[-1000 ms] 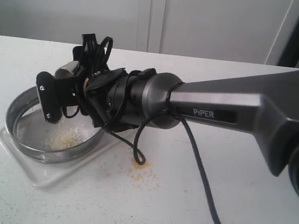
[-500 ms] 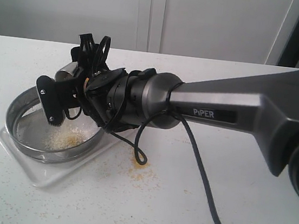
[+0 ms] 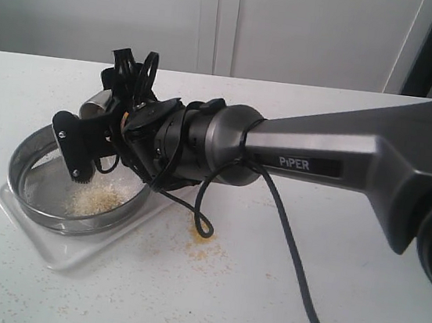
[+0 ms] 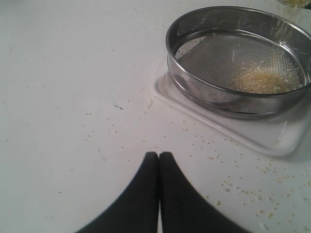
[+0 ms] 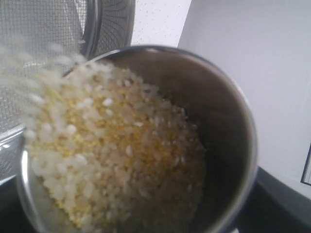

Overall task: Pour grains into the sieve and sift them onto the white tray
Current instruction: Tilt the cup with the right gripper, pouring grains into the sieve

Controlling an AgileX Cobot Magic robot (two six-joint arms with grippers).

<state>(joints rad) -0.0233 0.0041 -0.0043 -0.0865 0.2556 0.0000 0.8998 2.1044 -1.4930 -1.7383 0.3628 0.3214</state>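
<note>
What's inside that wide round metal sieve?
A small pile of yellowish grains lies on the mesh of the sieve; the rest is bare. Whether any fell through to the white tray is hidden.

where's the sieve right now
The sieve sits on the white tray at the left of the exterior view, just below the tilted steel cup. A small pile of grains lies on its mesh.

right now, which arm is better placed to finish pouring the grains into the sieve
Right. The right fingers hold the steel cup tipped over the sieve, grains spilling off its lip. The left fingers are shut and empty, over the table beside the white tray.
</note>
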